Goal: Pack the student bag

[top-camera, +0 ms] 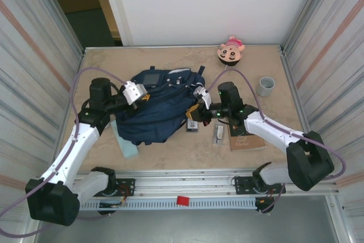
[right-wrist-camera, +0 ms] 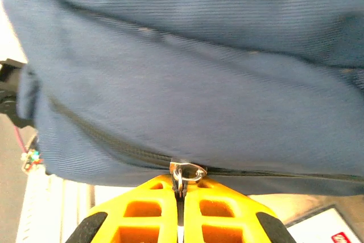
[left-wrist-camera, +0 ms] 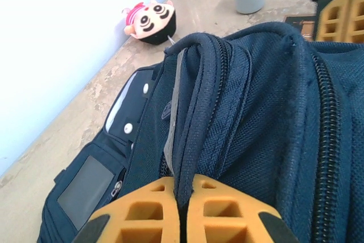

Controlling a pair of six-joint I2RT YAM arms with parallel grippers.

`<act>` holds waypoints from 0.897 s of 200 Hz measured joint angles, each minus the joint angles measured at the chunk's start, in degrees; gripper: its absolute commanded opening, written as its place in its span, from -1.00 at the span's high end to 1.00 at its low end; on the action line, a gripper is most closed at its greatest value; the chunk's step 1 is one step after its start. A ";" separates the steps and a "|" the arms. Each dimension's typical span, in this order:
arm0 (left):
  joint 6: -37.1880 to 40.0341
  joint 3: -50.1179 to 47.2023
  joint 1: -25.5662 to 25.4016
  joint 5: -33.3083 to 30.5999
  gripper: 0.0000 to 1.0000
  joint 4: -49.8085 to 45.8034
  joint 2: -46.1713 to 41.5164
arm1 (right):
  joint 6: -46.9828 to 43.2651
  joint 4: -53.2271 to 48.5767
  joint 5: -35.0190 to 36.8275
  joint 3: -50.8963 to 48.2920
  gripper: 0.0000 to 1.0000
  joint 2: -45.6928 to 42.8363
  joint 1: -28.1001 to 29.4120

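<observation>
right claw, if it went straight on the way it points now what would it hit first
The navy backpack, almost at once: the right claw is shut on its zipper pull, with its fabric directly ahead.

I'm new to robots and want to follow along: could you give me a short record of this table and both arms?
Main item: navy student bag, lying mid-table
Left jaws: shut on a corded seam of the bag
Right jaws: shut on the bag's metal zipper pull
Far side: plush cartoon head, grey cup
Right of bag: brown book
</observation>
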 measured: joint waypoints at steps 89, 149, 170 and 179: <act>-2.67 -0.70 -2.36 -1.36 1.00 2.51 0.04 | 6.88 1.64 0.72 0.24 0.85 -0.17 0.92; -7.91 -0.68 -11.02 -17.09 1.00 4.35 1.75 | 11.06 -2.27 6.47 3.78 0.85 -0.02 4.81; -8.70 -0.68 -14.01 -22.82 1.00 4.79 3.30 | 12.85 -3.98 7.65 4.55 0.85 -0.02 6.01; -8.74 -0.68 -14.60 -24.83 1.00 4.81 3.87 | 13.62 -5.03 7.72 4.74 0.86 -0.02 6.34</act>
